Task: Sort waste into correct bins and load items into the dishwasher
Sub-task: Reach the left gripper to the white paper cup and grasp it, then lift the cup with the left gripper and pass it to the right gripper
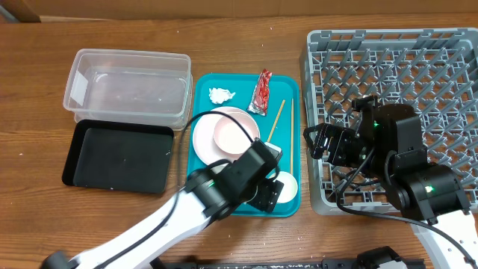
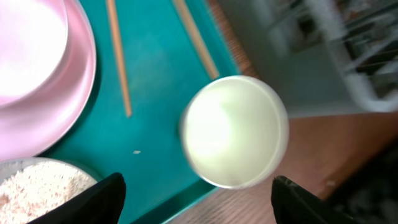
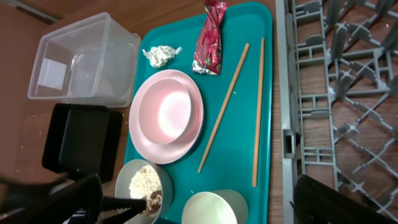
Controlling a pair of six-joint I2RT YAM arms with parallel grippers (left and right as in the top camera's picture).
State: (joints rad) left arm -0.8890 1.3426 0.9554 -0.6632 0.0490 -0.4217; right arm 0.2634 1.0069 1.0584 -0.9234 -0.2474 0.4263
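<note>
Sitting untouched btwn fingers [image 2: 99, 200] of closing left hand [image 2: 198, 186]: small white cup [image 2: 235, 132], on teal tray [image 2: 155, 93].

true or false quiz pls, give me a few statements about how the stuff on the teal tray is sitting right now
1. The pink bowl sits on the plate. True.
2. The two chopsticks cross each other. False: they lie apart, side by side.
3. The whitish bowl is empty. False: it holds rice.
4. The wrapper and the paper wad both lie on the teal tray. True.
</note>
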